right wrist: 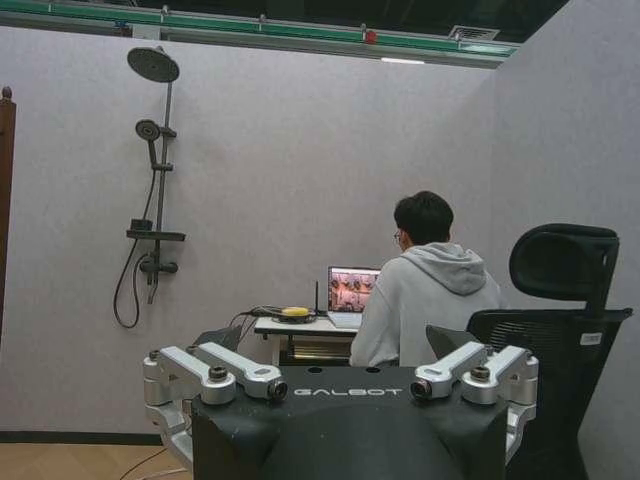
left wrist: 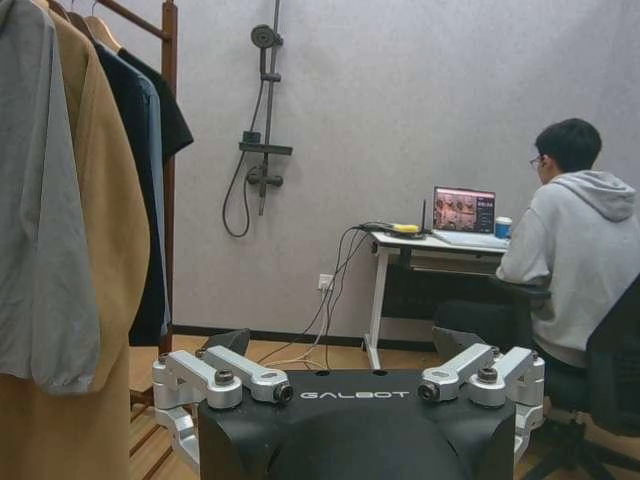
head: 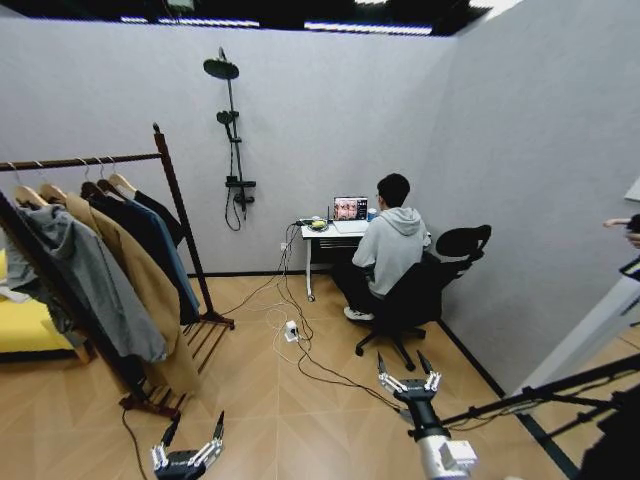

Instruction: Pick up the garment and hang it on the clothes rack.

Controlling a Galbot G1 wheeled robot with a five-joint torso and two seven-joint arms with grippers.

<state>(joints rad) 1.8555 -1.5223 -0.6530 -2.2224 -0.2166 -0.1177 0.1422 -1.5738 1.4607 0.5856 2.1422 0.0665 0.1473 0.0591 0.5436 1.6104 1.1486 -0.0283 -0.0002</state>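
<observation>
Left gripper (head: pixel 190 437): low at the near edge of the head view, in front of the rack's foot, over bare wood floor (head: pixel 250 400); jaws spread wide, nothing between them. In its own wrist view (left wrist: pixel 350 385) the two finger pairs stand far apart.
Right gripper (head: pixel 408 372): low right in the head view, a little farther out than the left one, over the floor near the cables; jaws open and empty, seen also in its wrist view (right wrist: pixel 340 375).
Tripod (head: pixel 540 395): dark legs slant across the near right corner, just beside the right arm.
Cables (head: pixel 300 350): run over the floor from a power strip (head: pixel 291 330) toward the desk and toward the right gripper.
Open floor: a clear strip lies between the rack's base and the cables, ahead of both grippers.
Rack (head: pixel 180 215): on the left, dark reddish-brown, bar running back from near left to the far post with a rounded finial; slatted shelf at floor level.
Garment (head: pixel 160 215): black, on a wooden hanger at the far end of the bar, last in the row, beside a dark blue piece; in the left wrist view (left wrist: pixel 165 115) it hangs next to the far post.
Tan coat (head: pixel 140 290) and grey jacket (head: pixel 85 280): nearer on the same bar, reaching almost to the shelf.
Chair (head: pixel 430 285): black, on casters, right of centre, close to the right wall.
Desk (head: pixel 330 235): against the back wall, laptop on it.
Shower set (head: pixel 232 140): fixed to the back wall, between rack and desk.
</observation>
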